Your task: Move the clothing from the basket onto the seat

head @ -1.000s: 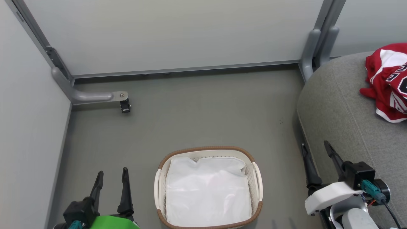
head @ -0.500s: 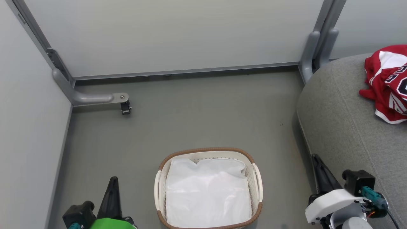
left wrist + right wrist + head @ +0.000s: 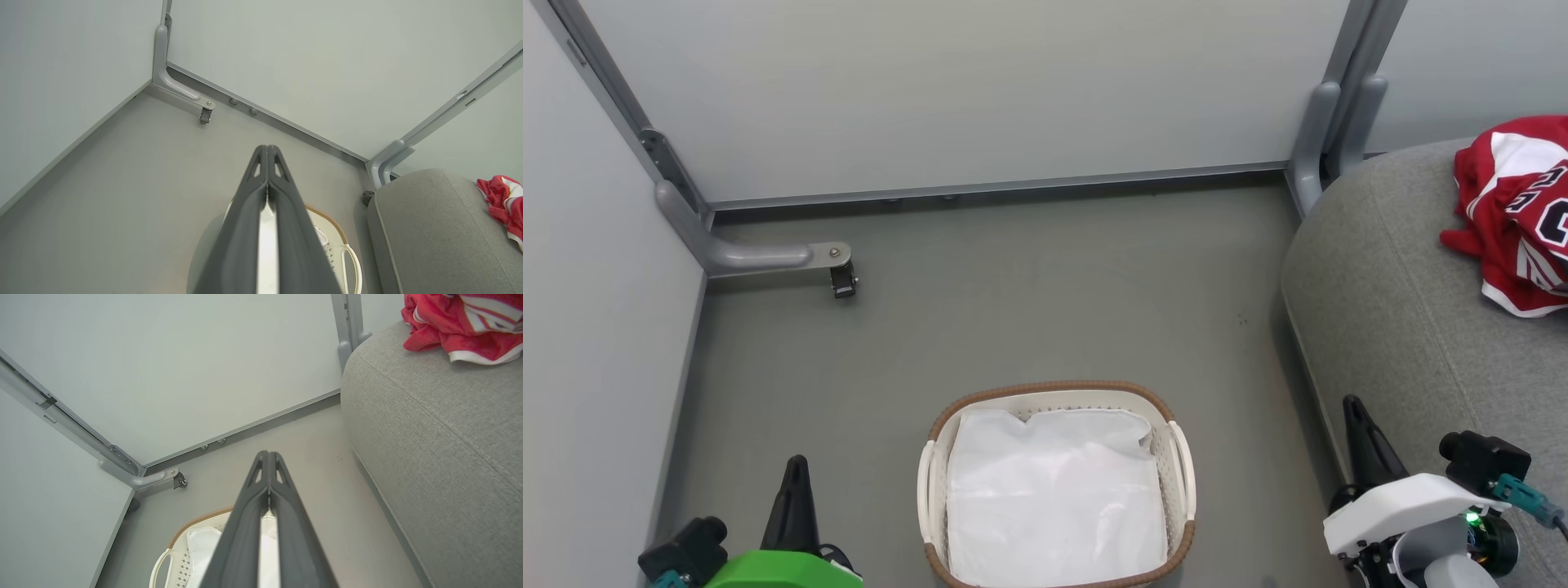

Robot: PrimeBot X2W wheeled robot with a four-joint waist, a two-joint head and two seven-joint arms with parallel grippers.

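Left hand: closed tight, long dark fingers pressed flat together, grips nothing; hangs over the grey floor at the lower left of the head view, left of the basket and apart from it. Right hand: likewise closed, with nothing between the fingers; points up just beside the front edge of the seat, to the right of the basket. Basket: stands upright on the floor between the two hands, oval, cream-white and perforated, with a brown woven rim and pale side handles; holds a crumpled white liner. Clothing: lies bunched on top of the seat towards its far right, well apart from the basket; red with white trim, black white-edged numerals partly showing, cut off by the picture's edge. Seat: grey fabric, rounded at the corner, with a stitched seam running along its top. Beyond the floor: pale partition panels in grey frames, with a small caster under a bracket foot in the far left corner.
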